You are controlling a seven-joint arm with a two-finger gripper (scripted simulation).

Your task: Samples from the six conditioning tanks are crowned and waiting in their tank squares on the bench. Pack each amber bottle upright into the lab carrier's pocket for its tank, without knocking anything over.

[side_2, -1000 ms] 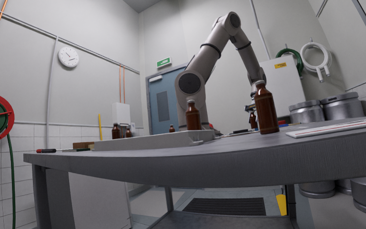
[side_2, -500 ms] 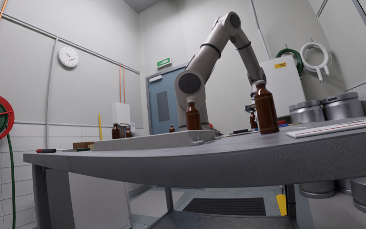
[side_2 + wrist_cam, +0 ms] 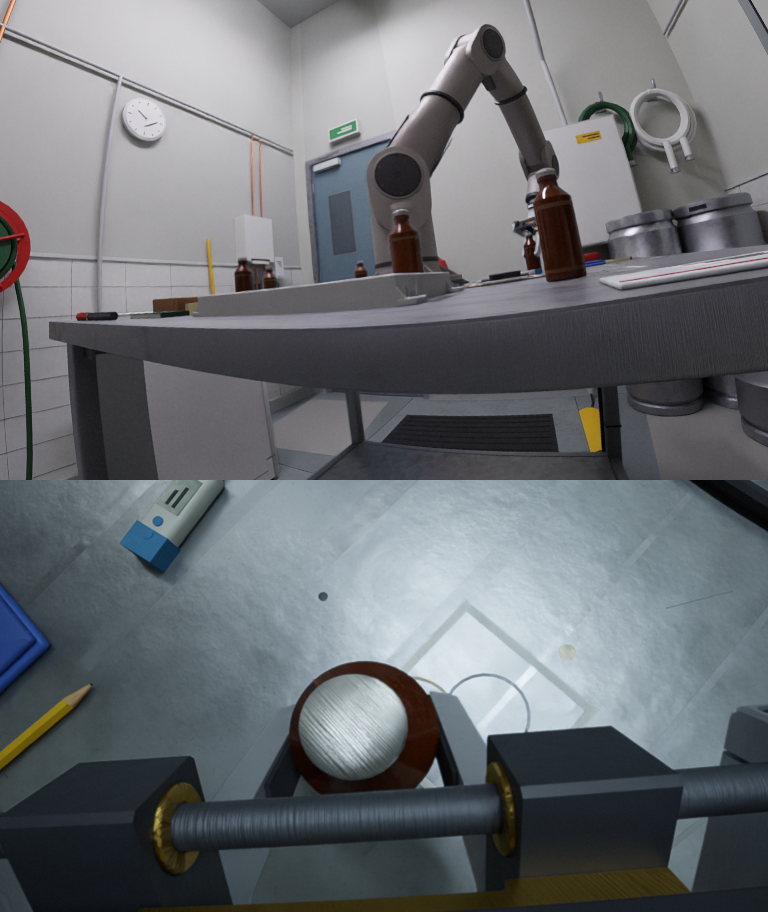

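An amber bottle [image 3: 365,728] with a silver crown cap stands upright at the corner of a pale marked square [image 3: 494,676] on the bench, and it is held between the fingers of my closed gripper [image 3: 365,748]. From the side, this bottle [image 3: 530,252] is small and half hidden behind a larger-looking amber bottle [image 3: 558,229] nearer the camera. Another bottle [image 3: 404,242] stands behind the grey carrier [image 3: 325,294]. More bottles [image 3: 243,275] stand far back on the left.
The grey lab carrier lies across the middle of the bench. A blue-ended pocket meter, a yellow pencil [image 3: 43,724] and a blue pad [image 3: 16,641] lie left of the gripper. A folded white cloth [image 3: 685,270] lies at the right, a screwdriver [image 3: 99,316] at the far left edge.
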